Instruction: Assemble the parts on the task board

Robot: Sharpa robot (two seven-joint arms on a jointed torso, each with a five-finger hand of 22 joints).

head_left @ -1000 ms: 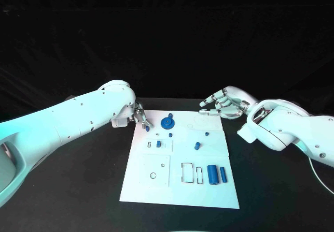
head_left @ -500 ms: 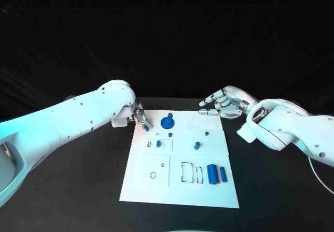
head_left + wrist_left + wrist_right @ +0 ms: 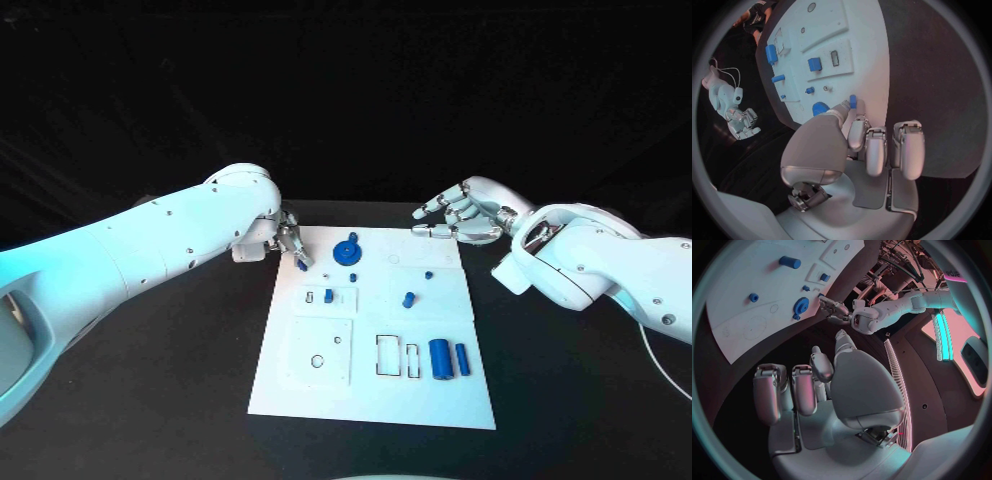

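Lying nearest the camera in the head view, the two largest blue cylinders are resting side by side in the lower right of the white task board, just beside a pair of rectangular slots. Farther up the board, a small blue block is sitting in its recess at centre left, and a short blue peg is lying right of it. Beyond these, a blue gear is sitting near the board's upper edge.

At the board's upper left corner, the left hand is pinching a small blue part between thumb and a fingertip, with its remaining fingers hanging loosely curled; the left wrist view is showing that piece held just above the board's edge, near the gear.

At the upper right, the right hand is hovering over the black table past the board's far corner, its fingers half curled and apart, gripping nothing.
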